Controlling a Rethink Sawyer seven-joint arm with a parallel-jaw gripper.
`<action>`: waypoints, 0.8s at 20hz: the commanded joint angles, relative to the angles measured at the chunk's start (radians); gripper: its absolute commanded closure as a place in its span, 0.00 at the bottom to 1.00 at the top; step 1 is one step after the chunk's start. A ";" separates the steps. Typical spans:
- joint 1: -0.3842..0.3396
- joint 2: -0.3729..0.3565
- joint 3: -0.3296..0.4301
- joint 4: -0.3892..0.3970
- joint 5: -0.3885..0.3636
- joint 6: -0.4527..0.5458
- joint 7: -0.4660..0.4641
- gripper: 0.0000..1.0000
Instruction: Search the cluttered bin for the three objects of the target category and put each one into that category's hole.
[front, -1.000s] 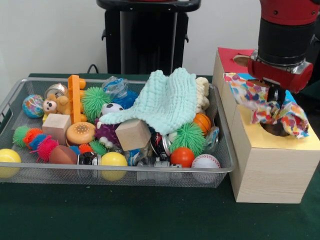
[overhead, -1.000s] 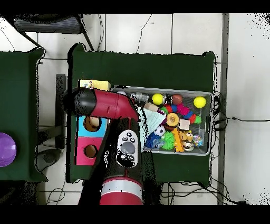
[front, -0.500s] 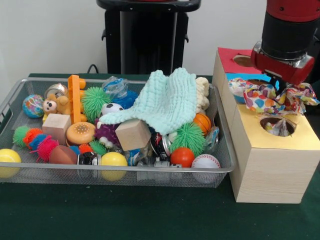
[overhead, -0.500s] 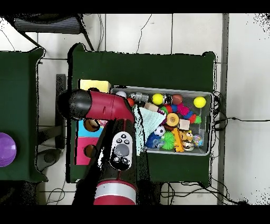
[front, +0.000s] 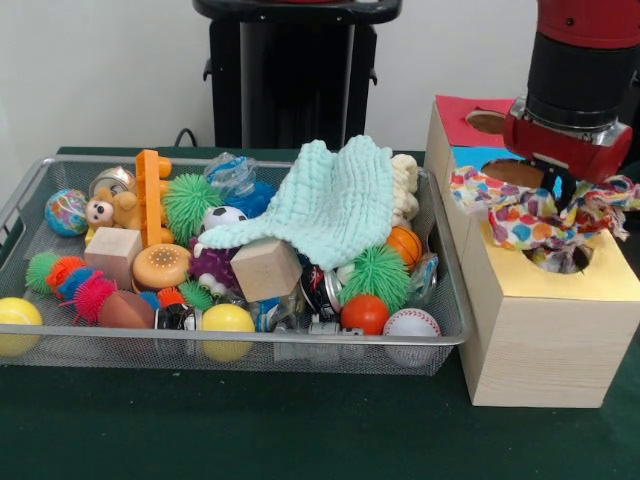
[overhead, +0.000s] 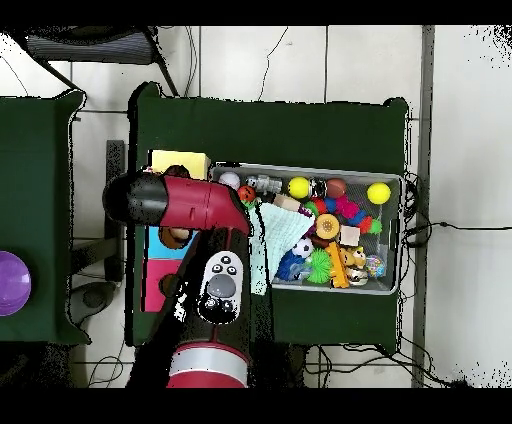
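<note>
From the front, a wire mesh bin sits on a dark green worktop, crammed with toys: spiky rubber balls, a yellow ball, a baseball, wooden cubes, a small teddy bear. A pale mint knitted cloth lies draped over the middle of the pile. Right of the bin stands a wooden sorting box whose top has a yellow, a blue and a red section, each with a round hole. The red and black arm comes down over the box. A multicoloured patterned cloth hangs bunched under the claw, spread over the blue section and drooping to the rim of the hole in the yellow section. The claw appears to pinch the cloth, though its tips are hidden in the folds. Most of the cloth is outside the hole, so this drop looks unfinished.

From overhead, the arm covers most of the sorting box; only its yellow end and slivers of blue and red show. The patterned cloth and claw are hidden beneath the arm. The bin lies beside the box, and the mint cloth is inside it, likely another target. Whether anything has gone into a hole cannot be told.
</note>
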 joint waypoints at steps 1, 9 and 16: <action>0.001 0.099 0.003 -0.001 0.010 -0.247 0.215 1.00; 0.009 0.106 -0.045 -0.055 0.033 -0.226 0.187 1.00; 0.007 0.174 -0.119 -0.175 -0.032 0.157 0.124 1.00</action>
